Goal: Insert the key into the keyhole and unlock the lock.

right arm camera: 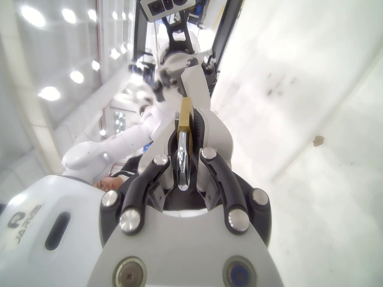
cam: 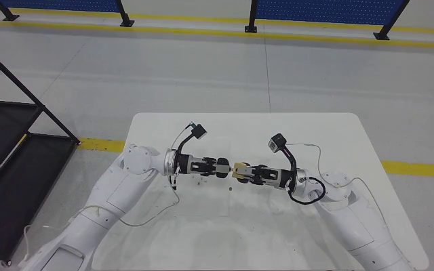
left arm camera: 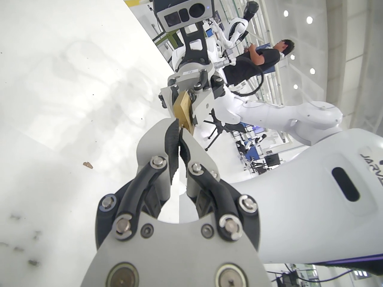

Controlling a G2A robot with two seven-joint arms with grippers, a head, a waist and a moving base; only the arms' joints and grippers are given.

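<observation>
A: Brass held in mid-air is my worry. The left gripper (cam: 226, 168) sits at nine o'clock of the lock (cam: 238, 171), its fingers pinched together on a thin sliver that I take for the key (left arm camera: 180, 129).

B: Is the blade in the keyhole?

A: I cannot tell. The fingertips meet the end of the brass body, and the entry is hidden. If the key is only part-way in or tilted, a twist may bend it or drag it out through the pads.

B: And the lock itself?

A: It hangs above the middle of the table (cam: 325, 135), between the two arms. Its shackle (right arm camera: 183, 162) points toward three o'clock, back inside the right gripper (right arm camera: 187, 118), which is clamped on the body's flat faces.

B: What gives first?

A: That clamp, I judge. Smooth brass pinched from two sides may spin along with the key instead of letting the cylinder turn. A push along the nine-to-three line could also slide it deeper. If either grip slips, the piece drops onto the table.
</observation>
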